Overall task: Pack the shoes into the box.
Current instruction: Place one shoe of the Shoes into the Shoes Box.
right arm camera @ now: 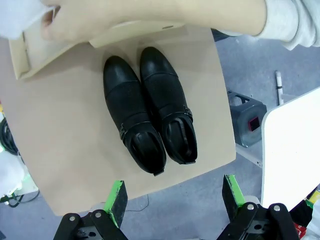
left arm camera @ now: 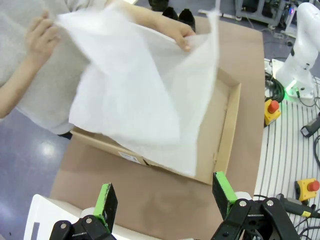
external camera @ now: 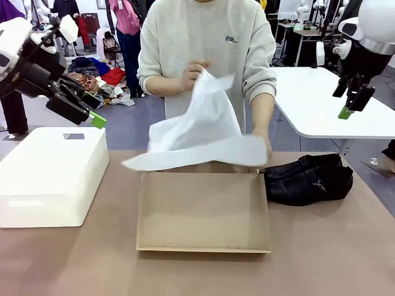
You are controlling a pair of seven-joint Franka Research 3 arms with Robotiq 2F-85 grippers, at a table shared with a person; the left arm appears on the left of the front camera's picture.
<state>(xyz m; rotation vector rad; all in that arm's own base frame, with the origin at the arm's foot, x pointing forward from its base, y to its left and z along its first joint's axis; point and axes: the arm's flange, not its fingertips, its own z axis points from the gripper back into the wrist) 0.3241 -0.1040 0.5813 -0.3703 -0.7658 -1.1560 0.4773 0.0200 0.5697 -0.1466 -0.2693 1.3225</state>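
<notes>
The brown cardboard box (external camera: 203,213) lies open at the table's middle, also in the left wrist view as the box (left arm camera: 226,125). A person in a grey sweater holds a sheet of white tissue paper (external camera: 197,135) above its far edge with both hands; in the left wrist view the same tissue paper (left arm camera: 145,85) hides much of the box inside. The black shoes (external camera: 308,179) lie side by side on the table just right of the box, with toes toward the box (right arm camera: 22,55) in the right wrist view of the shoes (right arm camera: 150,112). My left gripper (left arm camera: 165,200) hangs open high over the table's left. My right gripper (right arm camera: 175,197) is open, high above the shoes.
A bigger white box (external camera: 52,172) stands at the table's left, under my left gripper (external camera: 92,114). A white table (external camera: 333,105) stands behind at the right, below my right gripper (external camera: 347,111). Bare brown tabletop (external camera: 197,274) stretches in front of the cardboard box.
</notes>
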